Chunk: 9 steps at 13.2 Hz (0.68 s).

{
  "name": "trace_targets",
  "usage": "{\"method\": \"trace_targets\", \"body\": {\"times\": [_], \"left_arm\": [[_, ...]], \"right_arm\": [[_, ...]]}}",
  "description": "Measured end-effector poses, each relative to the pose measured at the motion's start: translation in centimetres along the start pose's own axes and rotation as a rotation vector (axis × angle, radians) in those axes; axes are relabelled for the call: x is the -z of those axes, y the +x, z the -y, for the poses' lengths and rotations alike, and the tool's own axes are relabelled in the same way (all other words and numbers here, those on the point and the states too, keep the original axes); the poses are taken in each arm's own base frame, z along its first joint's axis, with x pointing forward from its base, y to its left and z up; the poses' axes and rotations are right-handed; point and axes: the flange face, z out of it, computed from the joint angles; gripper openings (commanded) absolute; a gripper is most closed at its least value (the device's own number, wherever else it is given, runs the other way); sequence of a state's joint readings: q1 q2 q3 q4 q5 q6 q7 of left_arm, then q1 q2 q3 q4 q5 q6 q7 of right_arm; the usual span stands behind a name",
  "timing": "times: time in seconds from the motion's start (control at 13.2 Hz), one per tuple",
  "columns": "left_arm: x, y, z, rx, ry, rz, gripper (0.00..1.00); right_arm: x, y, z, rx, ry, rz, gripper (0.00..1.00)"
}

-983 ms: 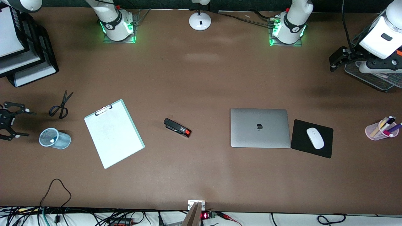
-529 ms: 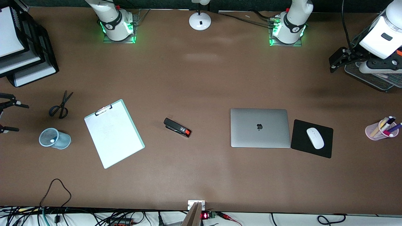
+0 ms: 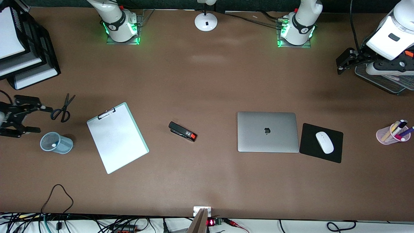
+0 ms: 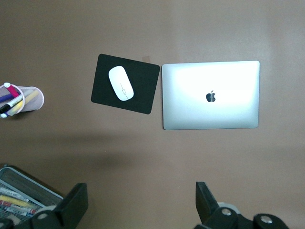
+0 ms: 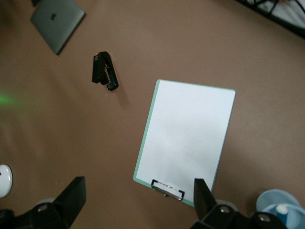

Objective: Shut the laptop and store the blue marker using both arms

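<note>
The laptop (image 3: 267, 132) lies shut on the table, silver lid up with the dark apple logo; it also shows in the left wrist view (image 4: 210, 94) and the right wrist view (image 5: 58, 21). The blue marker (image 3: 53, 145) stands in a light-blue mesh cup (image 3: 61, 144), only its whitish end showing; it also shows in the right wrist view (image 5: 282, 209). My right gripper (image 3: 39, 119) is open and empty over the table between the scissors and that cup. My left gripper (image 3: 339, 66) is open and empty over the table's left-arm end, by a mesh tray.
A clipboard (image 3: 117, 137), black stapler (image 3: 182, 131) and scissors (image 3: 62, 110) lie toward the right arm's end. A black mouse pad with a white mouse (image 3: 324, 142) is beside the laptop. There is also a pink pen cup (image 3: 389, 134), stacked paper trays (image 3: 22, 48) and a lamp base (image 3: 205, 22).
My right gripper slid mostly out of view, then came back in over the table beside the scissors. My left gripper shifted slightly. Nothing on the table moved.
</note>
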<state>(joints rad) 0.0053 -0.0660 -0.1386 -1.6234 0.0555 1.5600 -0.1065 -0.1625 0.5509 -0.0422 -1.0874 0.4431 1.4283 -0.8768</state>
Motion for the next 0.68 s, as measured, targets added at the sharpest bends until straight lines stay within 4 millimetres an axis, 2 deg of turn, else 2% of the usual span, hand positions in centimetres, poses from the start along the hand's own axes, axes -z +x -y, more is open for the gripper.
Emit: {"method": "trace_targets", "body": {"times": [0.38, 0.53, 0.68], "left_arm": [[0.0, 0.0, -0.3, -0.007, 0.000, 0.001, 1.00], [-0.1, -0.1, -0.7, -0.014, 0.000, 0.002, 1.00], [-0.1, -0.1, -1.2, -0.022, 0.001, 0.003, 1.00]], "right_arm": [[-2.4, 4.5, 4.8, -0.236, -0.163, 0.156, 1.00], [-1.9, 5.5, 7.3, -0.340, -0.267, 0.209, 1.00], [-0.4, 5.2, 9.4, -0.486, -0.312, 0.217, 1.00]]}}
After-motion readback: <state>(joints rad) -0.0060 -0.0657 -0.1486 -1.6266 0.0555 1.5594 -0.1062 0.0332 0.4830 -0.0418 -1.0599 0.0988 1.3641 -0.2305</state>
